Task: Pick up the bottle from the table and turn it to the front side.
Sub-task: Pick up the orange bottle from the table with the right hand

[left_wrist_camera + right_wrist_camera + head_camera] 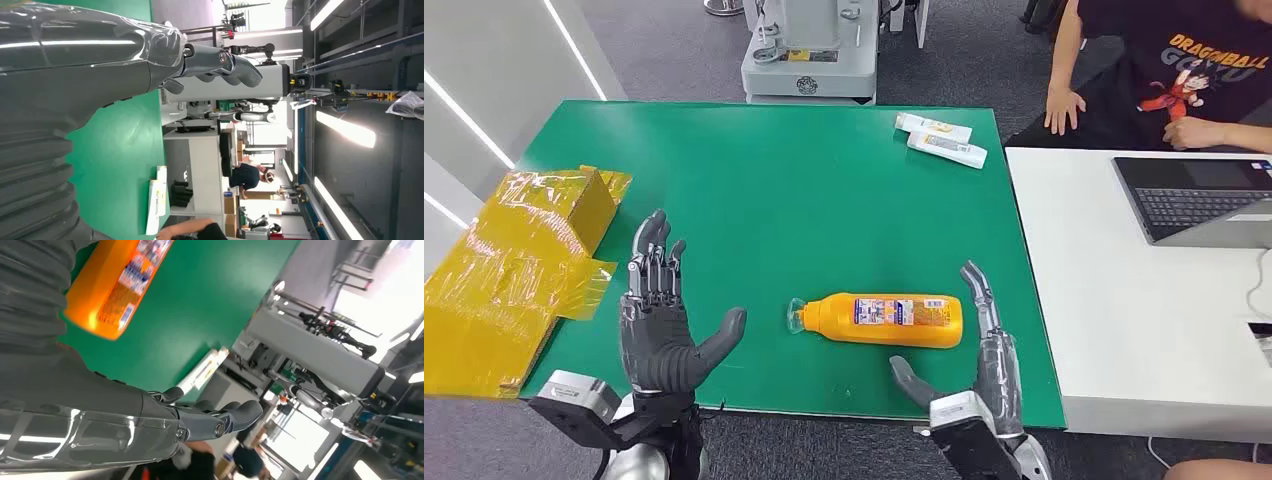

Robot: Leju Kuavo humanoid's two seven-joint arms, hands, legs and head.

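Orange bottle (880,320) lies flat on green desk (774,200), between both hands, nearer right hand (984,370). Right and left hand (659,330) both released, empty. Wrap the body mid-label, then rotate.

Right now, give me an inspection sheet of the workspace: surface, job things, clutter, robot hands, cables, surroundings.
Surface: green table; a white table adjoins it on the right.
Job's things: orange bottle lying on its side near the front edge, cap toward the robot's left, label up.
Clutter: two white tubes at the far right corner; yellow wrapped box at the left edge.
Robot hands: left robot hand open, apart from the bottle; right robot hand open, raised well above the table, not touching the bottle.
Cables: white cable on the white table.
Surroundings: laptop on the white table; person seated behind it; grey machine beyond the green table.
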